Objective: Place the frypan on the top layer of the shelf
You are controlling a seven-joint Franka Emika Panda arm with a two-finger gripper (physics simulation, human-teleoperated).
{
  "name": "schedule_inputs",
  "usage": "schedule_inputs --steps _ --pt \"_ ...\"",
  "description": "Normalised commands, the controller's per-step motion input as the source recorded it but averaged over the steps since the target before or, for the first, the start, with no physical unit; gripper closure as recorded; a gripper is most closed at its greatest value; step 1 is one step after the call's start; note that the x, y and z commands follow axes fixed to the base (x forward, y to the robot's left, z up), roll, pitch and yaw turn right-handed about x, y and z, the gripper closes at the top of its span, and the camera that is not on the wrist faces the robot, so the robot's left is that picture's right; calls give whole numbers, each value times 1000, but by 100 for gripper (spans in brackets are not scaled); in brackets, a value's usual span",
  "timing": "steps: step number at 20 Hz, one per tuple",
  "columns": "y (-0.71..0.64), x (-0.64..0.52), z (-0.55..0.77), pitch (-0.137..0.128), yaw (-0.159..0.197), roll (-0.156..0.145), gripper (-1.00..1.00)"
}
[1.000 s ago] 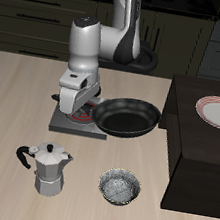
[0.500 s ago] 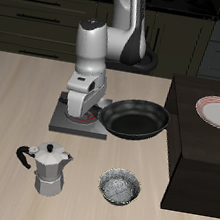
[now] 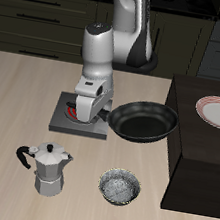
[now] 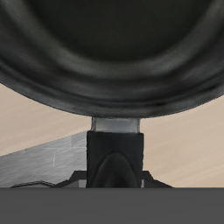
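Starting at the lower left of the frame, we see a moka pot on the desk, then a speckled bowl at lower centre. Above them our hand is clamped on the handle of the frypan, over the grey burner plate. The frypan is round, shallow and black with a glossy rim, lifted at centre frame, tilted, just beside the shelf. On the shelf's top, at upper right, sits a plate.

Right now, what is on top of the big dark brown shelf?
On the dark brown wooden shelf sits a red-rimmed white plate. The black frypan, held by the gripper, isn't on it. The shelf's far end is out of frame.
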Motion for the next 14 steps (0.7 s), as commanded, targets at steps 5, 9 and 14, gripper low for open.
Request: schedule_inputs --steps 5,9,14 --pt "319 9 -9 2 8 46 100" --pt "320 -37 84 -4 -1 43 100" --pt "185 -7 39 -1 7 24 100"
